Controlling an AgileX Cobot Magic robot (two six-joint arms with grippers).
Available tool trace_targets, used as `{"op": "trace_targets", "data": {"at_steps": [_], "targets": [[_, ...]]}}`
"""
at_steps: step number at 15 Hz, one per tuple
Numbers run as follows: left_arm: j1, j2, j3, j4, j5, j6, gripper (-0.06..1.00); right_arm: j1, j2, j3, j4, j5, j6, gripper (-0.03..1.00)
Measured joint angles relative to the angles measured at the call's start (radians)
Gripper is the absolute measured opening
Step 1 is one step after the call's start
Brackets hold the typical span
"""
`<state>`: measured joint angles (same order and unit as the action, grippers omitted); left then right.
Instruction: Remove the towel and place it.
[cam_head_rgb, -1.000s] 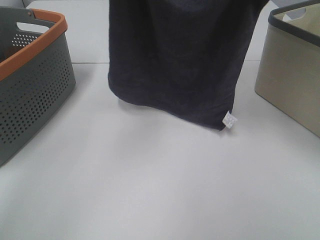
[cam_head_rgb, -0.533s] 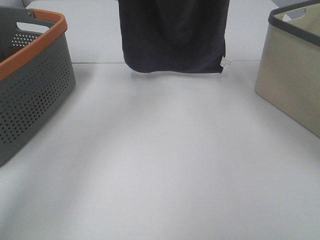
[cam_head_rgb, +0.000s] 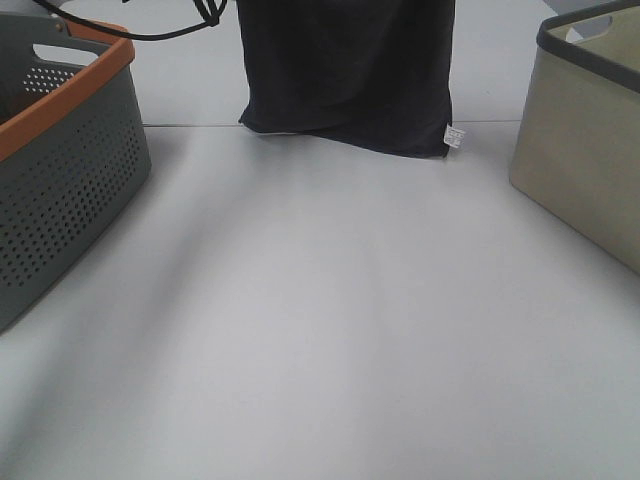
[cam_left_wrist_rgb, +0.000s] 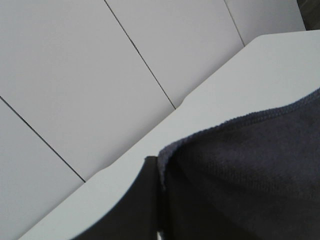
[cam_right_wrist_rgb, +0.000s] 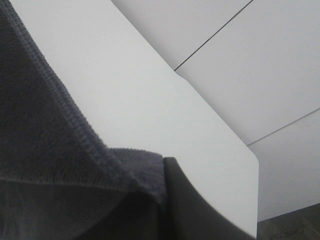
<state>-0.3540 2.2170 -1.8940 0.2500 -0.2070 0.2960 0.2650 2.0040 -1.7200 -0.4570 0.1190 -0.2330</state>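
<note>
Nearest the high camera, the white table (cam_head_rgb: 320, 340) lies bare across the whole lower half of the frame, the widest open room I have. At the left edge stands a grey perforated basket (cam_head_rgb: 70, 170) with an orange rim, and at the right edge a beige bin (cam_head_rgb: 590, 150) with a dark rim. The lane between them is free.

Farther back, at top centre, the towel (cam_head_rgb: 345, 75) hangs as a dark sheet whose top runs out of frame. Its lower hem is at the tabletop, but I cannot tell whether it touches. A small white tag (cam_head_rgb: 454, 136) sits at its lower right corner, the print too small to read. A black cable (cam_head_rgb: 150, 32) loops in the upper left.

My left gripper (cam_left_wrist_rgb: 159, 200) is clamped on the towel's hemmed edge, and my right gripper (cam_right_wrist_rgb: 162, 200) is pinched on another stitched edge.
</note>
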Motion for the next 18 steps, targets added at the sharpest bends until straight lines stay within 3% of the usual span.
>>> {"op": "trace_targets", "data": {"at_steps": [3, 4, 7, 11, 13, 15, 16, 18], "targets": [[0.0, 0.0, 0.0, 0.001, -0.061, 0.013, 0.0, -0.008, 0.001, 0.0, -0.034, -0.057, -0.019, 0.0], [0.0, 0.014, 0.0, 0.002, -0.103, 0.05, 0.0, -0.031, 0.006, 0.0, -0.045, -0.157, -0.034, 0.0], [0.0, 0.039, -0.037, 0.002, -0.157, 0.08, 0.0, -0.053, 0.025, 0.0, -0.048, -0.225, -0.038, 0.0], [0.0, 0.063, -0.077, 0.001, -0.143, 0.084, 0.0, -0.055, 0.049, 0.0, -0.043, -0.259, -0.038, 0.0], [0.0, 0.085, -0.077, 0.001, -0.07, 0.092, 0.0, -0.055, 0.071, 0.0, -0.039, -0.261, -0.038, 0.0], [0.0, 0.09, -0.077, 0.001, 0.013, 0.094, 0.0, -0.055, 0.083, 0.0, -0.02, -0.225, -0.032, 0.0], [-0.007, 0.075, -0.077, 0.001, 0.162, 0.094, 0.0, -0.055, 0.081, 0.0, 0.048, -0.044, 0.014, 0.0], [-0.039, 0.055, -0.077, 0.001, 0.37, 0.094, 0.0, -0.055, 0.079, 0.0, 0.186, 0.194, 0.008, 0.0]]}}
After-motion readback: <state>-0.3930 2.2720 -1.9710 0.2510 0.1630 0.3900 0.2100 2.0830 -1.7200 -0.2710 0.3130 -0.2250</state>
